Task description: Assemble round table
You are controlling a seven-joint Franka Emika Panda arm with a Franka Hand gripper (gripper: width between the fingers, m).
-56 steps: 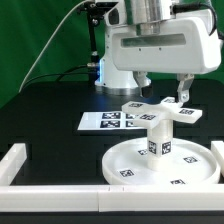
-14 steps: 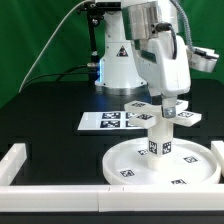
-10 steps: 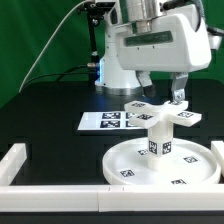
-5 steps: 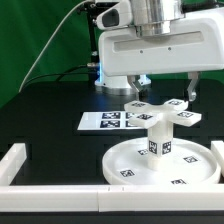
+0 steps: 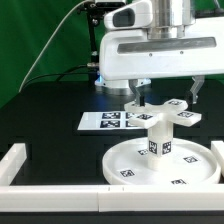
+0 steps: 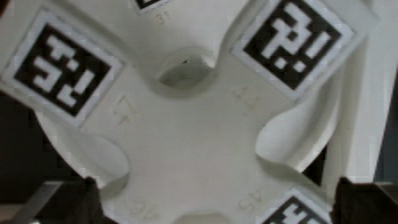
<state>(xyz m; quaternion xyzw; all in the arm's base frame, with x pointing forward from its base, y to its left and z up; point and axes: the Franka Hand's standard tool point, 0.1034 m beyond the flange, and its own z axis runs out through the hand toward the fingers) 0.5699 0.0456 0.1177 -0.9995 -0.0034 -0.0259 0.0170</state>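
Gripper [image 5: 164, 97] rotated — fingers now straddle cross-shaped base [image 5: 160, 112] instead of being at its right arm.

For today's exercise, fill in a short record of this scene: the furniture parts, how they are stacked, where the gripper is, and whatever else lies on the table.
disc: round disc lies flat on the table
leg: cylinder leg stands upright on the disc
base: cross-shaped base sits on top of the leg
gripper: gripper above the base, jaws open, one on each side, holding nothing
other: marker board behind the disc; white border wall in front
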